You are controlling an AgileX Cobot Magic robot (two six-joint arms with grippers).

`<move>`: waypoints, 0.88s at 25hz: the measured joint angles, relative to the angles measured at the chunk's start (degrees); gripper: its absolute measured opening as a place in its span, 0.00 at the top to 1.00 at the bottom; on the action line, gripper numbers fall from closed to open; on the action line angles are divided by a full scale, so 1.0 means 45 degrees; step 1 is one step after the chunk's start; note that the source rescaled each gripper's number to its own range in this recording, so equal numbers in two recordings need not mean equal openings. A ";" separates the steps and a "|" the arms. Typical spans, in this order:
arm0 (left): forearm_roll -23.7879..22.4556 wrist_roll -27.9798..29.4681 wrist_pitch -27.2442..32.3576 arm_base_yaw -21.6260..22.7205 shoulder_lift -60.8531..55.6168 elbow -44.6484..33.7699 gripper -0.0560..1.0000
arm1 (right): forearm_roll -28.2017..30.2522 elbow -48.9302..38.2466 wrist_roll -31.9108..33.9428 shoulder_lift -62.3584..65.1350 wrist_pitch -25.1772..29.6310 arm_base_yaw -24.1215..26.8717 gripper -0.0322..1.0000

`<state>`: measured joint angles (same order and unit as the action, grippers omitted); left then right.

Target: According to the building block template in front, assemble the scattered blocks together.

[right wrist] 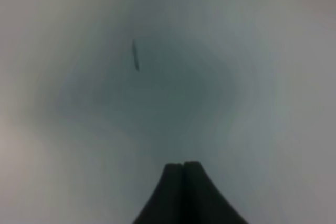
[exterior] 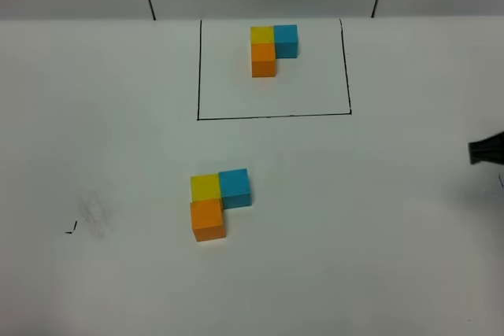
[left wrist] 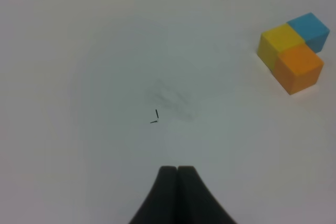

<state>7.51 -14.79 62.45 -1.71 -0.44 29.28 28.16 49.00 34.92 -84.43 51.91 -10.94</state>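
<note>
High view: template (exterior: 273,49) top centre inside black outline (exterior: 272,116), loose blocks (exterior: 219,201) joined in matching L at centre, right gripper (exterior: 487,149) at right edge, left wrist: left gripper (left wrist: 177,170) pressed together, blocks upper right, right wrist: gripper pressed together over blurred, seemingly bare table (right wrist: 236,77).

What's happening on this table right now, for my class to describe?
Nothing is being handled. Both arms are clear of the blocks: the left gripper and right gripper are shut and empty above bare table. The three loose cubes, yellow, sky blue and orange, sit together in an L. That matches the building block template inside its drawn black rectangle.
</note>
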 joint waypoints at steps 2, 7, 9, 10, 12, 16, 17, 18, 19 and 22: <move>0.0000 0.0000 0.0000 0.0000 0.0000 0.0000 0.95 | 0.0139 -0.1104 -0.0287 0.0960 -0.0081 0.0190 0.97; 0.0000 0.0000 0.0000 0.0000 0.0000 0.0000 0.95 | 0.0117 -0.3072 -0.0951 0.3117 -0.0145 0.0222 0.97; 0.0000 0.0000 0.0000 0.0000 0.0000 0.0000 0.95 | -0.0084 -0.3722 -0.1393 0.4029 -0.0164 0.0222 0.97; 0.0000 0.0000 0.0000 0.0000 0.0000 0.0000 0.95 | -0.0331 -0.3994 -0.1629 0.4481 -0.0164 0.0222 0.97; 0.0000 0.0000 0.0000 0.0000 0.0000 0.0000 0.95 | -0.0893 -0.4340 -0.2376 0.5240 -0.0174 0.0222 0.97; 0.0000 0.0000 0.0000 0.0000 0.0000 0.0000 0.95 | -0.2300 -0.4532 -0.4261 0.6431 -0.0468 0.0222 0.97; 0.0000 0.0000 0.0000 0.0000 0.0000 0.0000 0.95 | -0.2703 -0.4532 -0.4719 0.6685 -0.0553 0.0222 0.97; 0.0000 0.0000 0.0000 0.0000 0.0000 0.0000 0.95 | -0.3123 -0.4532 -0.5280 0.6915 -0.0597 0.0222 0.97; 0.0000 0.0000 0.0000 0.0000 0.0000 0.0000 0.95 | -0.3538 -0.4532 -0.5824 0.7119 -0.0640 0.0222 0.97; 0.0000 0.0000 0.0000 0.0000 0.0000 0.0000 0.95 | -0.4324 -0.4541 -0.6903 0.7590 -0.0669 0.0222 0.97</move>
<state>7.51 -14.79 62.45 -1.71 -0.44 29.28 8.70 28.56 3.86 -50.27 48.90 -9.94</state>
